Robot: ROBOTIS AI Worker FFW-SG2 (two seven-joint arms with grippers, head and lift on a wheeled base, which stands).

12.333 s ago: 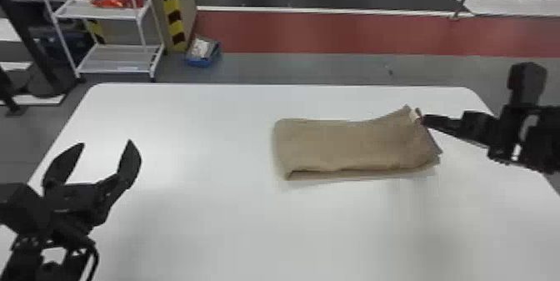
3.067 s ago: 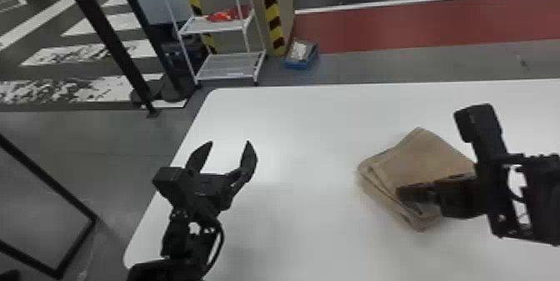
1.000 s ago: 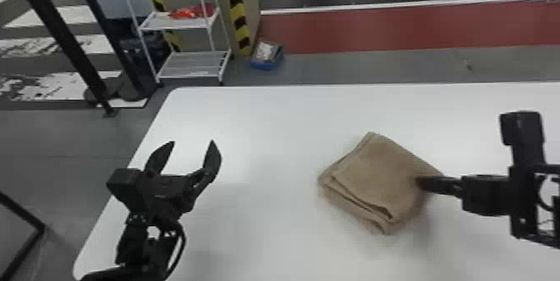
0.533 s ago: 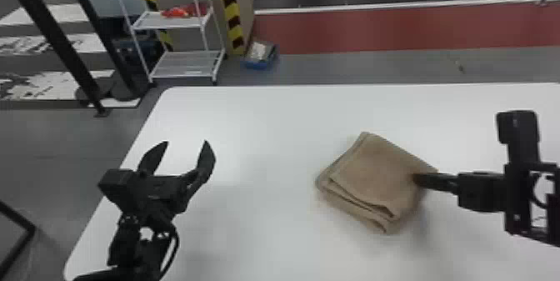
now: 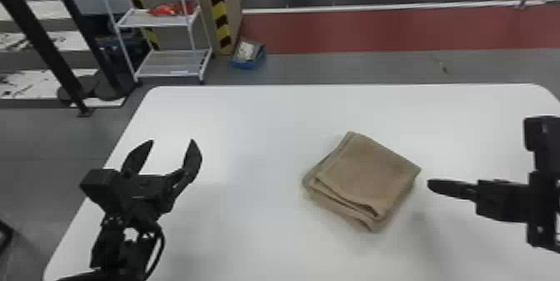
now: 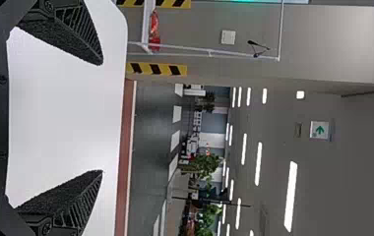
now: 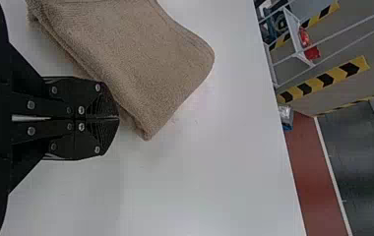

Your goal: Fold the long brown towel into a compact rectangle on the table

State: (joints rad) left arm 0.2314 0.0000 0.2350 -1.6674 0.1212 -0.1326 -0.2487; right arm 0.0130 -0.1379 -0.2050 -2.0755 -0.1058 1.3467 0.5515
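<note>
- My right gripper, pressed together, had just slipped off the towel toward the right edge of the table.
- Folding looked nearly done.
- My left gripper stood spread.

A white desk with rounded corners stands on grey floor. Far left, a white rack and blue bin flank a yellow-black striped edge; a red strip runs right. Beyond are plants, a green-arrow sign and lit ceiling lights.
</note>
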